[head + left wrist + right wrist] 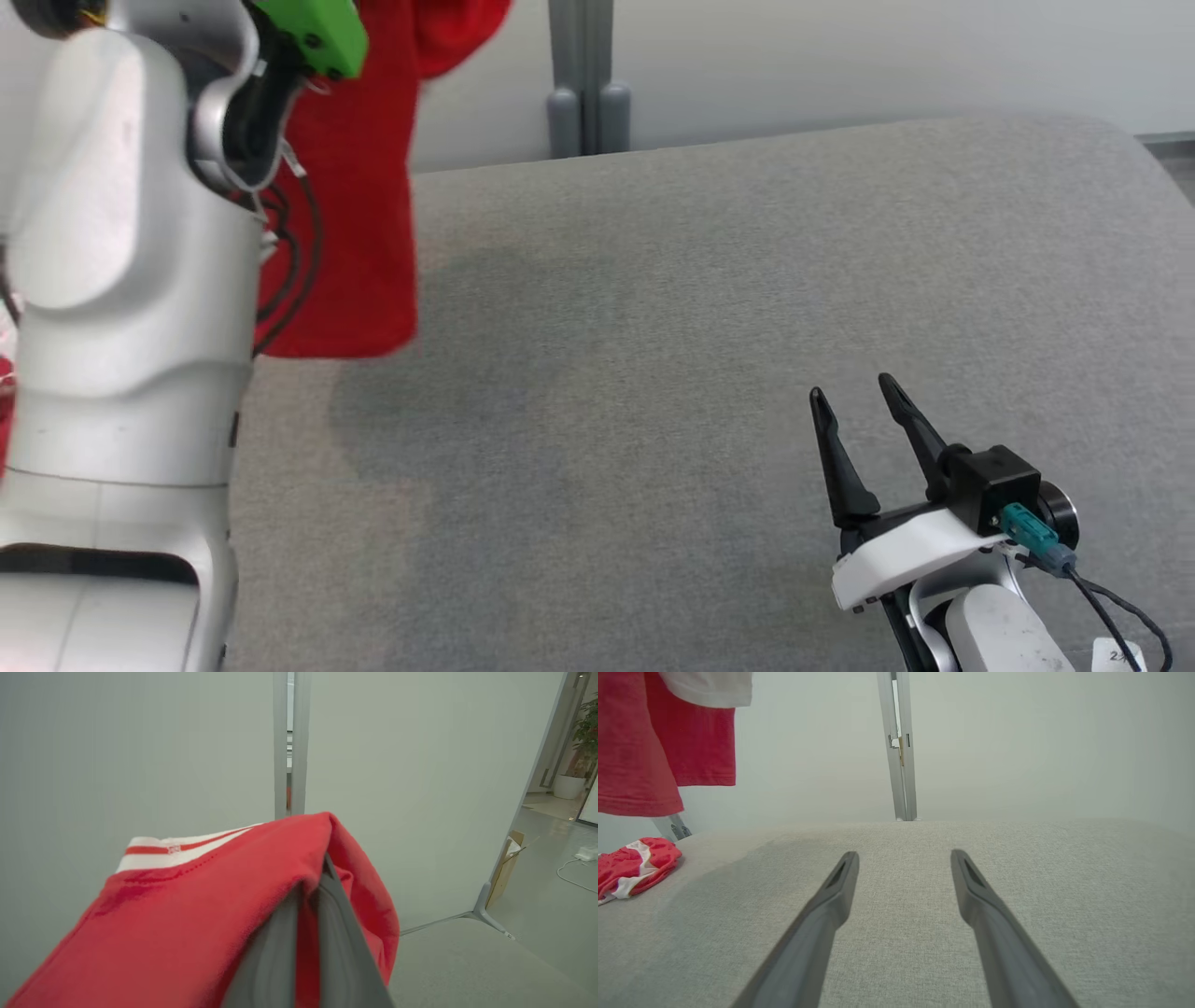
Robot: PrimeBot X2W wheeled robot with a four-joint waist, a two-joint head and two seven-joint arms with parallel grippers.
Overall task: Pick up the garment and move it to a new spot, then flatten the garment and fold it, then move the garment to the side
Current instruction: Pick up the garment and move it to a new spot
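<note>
The garment is red cloth hanging from the top left of the head view, its lower hem above the grey table. In the left wrist view my left gripper is shut on a fold of the garment, beside a white-and-red striped trim. My raised left arm covers part of the cloth. My right gripper rests low over the table at the lower right, open, with nothing between its fingers. The right wrist view shows the garment hanging at its upper left.
A red and white bundle lies on the table's left part; whether it belongs to the hanging garment I cannot tell. A grey divider post and pale partition walls stand behind the table. Right of the table, floor with a cable shows.
</note>
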